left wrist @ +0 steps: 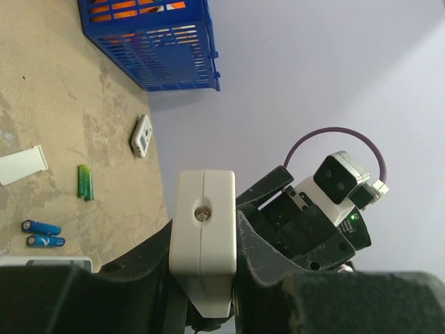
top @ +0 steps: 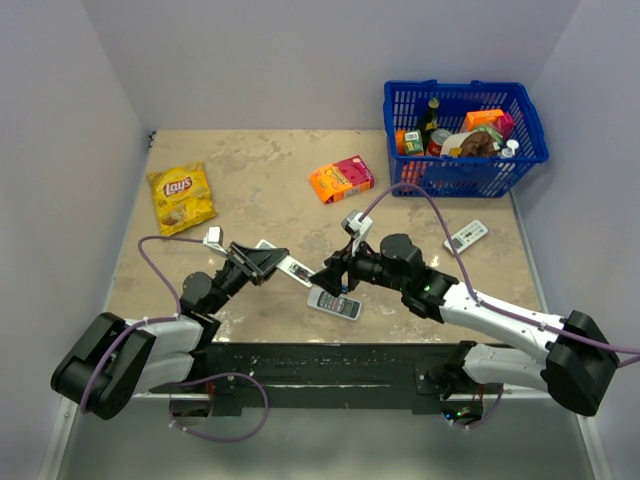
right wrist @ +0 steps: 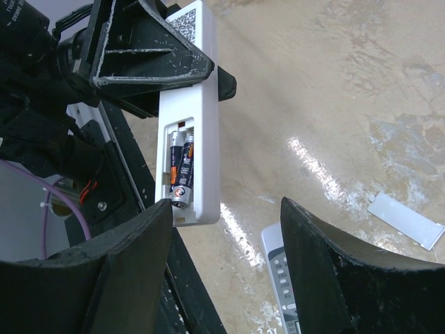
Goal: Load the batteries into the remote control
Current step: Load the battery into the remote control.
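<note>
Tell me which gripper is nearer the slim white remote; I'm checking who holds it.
Left. The left gripper is clamped on the remote control; the right gripper hangs open just off its free end, not touching.

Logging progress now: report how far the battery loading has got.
Done: both batteries sit in the open compartment of the remote. In hand: the left gripper clamps the remote; the right gripper is open, empty, beside it. Left: likely refitting the white cover lying on the table.

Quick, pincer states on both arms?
Left pincer: shut on the slim white stick-shaped remote.
Right pincer: open, holding nothing.
</note>
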